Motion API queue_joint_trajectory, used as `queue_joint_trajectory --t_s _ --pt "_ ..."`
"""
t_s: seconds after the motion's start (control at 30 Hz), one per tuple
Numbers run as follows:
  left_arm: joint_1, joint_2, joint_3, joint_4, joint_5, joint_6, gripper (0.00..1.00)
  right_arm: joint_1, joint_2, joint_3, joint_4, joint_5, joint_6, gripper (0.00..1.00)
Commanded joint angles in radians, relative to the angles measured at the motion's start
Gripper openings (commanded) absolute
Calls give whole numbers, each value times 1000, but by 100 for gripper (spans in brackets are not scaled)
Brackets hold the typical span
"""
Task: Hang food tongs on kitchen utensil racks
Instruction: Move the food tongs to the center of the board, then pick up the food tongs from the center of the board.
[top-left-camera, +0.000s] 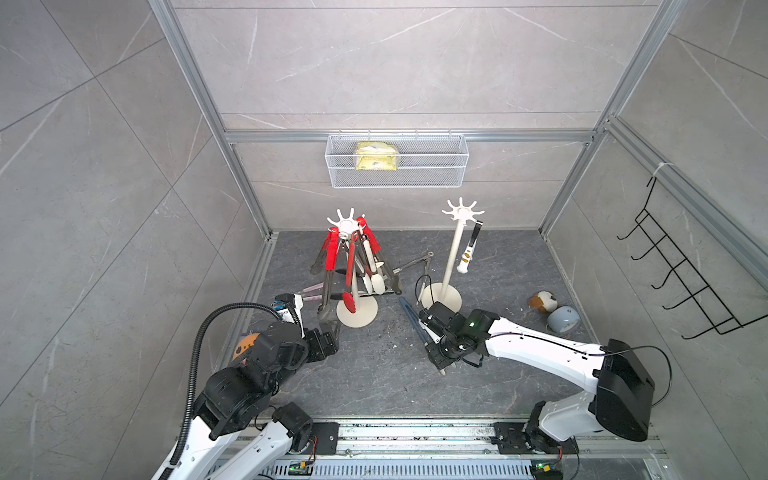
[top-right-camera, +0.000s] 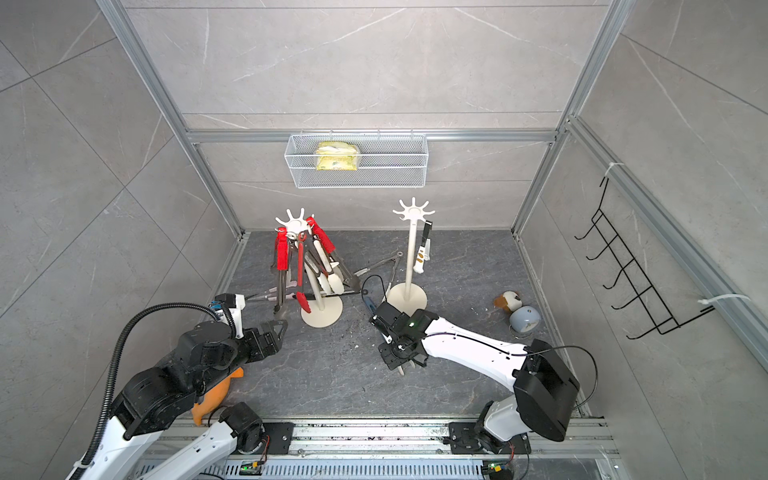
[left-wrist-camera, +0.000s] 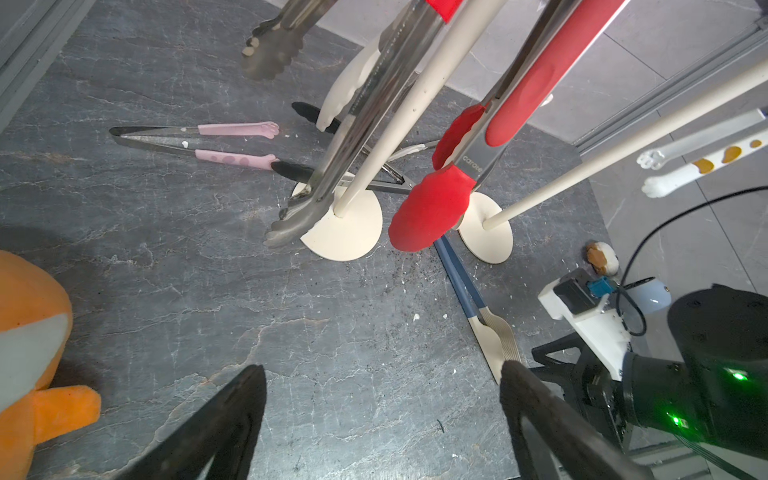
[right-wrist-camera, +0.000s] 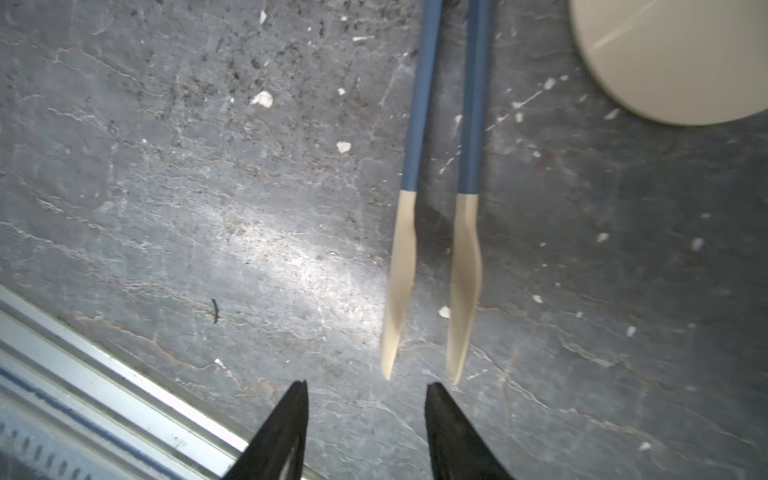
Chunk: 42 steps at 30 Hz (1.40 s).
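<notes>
Two cream utensil racks stand on the dark floor. The left rack (top-left-camera: 345, 224) carries several food tongs, red-tipped (left-wrist-camera: 428, 216), cream and bare steel. The right rack (top-left-camera: 452, 253) holds one white cat-paw pair (top-left-camera: 469, 249). Blue-handled, cream-tipped tongs (right-wrist-camera: 432, 232) lie flat on the floor; my right gripper (right-wrist-camera: 368, 390) is open and empty just short of their tips, not touching them. Pink tongs (left-wrist-camera: 216, 143) and a steel pair (top-left-camera: 415, 262) also lie on the floor. My left gripper (left-wrist-camera: 382, 370) hovers wide open over bare floor before the left rack.
A white wire basket (top-left-camera: 436, 170) with a yellow packet hangs on the back wall. Black wire hooks (top-left-camera: 681, 274) are on the right wall. A brown-and-white plush (top-left-camera: 542, 301) and a pale blue object (top-left-camera: 561, 319) sit at right, an orange plush (top-right-camera: 216, 395) by the left arm.
</notes>
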Motion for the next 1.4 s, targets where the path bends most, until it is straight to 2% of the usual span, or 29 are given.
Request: queue_joint_trajectory --t_s 0.0,0.23,0.43,0.73,0.87,1.07,1.37 --pt "4 -21 49 24 20 67 92 -9 59 32 21 -69 48 48" --pt "3 -18 75 48 65 141 96 -55 120 62 24 -44 51 46" --pt "4 -64 62 123 80 204 98 -107 149 64 47 -74 4 44" --pt "3 -104 43 225 221 337 99 -128 227 61 87 -107 -22 36" --pt "2 -118 40 234 237 375 99 -132 258 64 107 -105 -27 33" --pt "3 -140 32 261 234 412 99 -135 297 75 125 -77 -48 24" --pt "4 -140 32 269 219 425 99 -138 314 96 121 -20 -84 5"
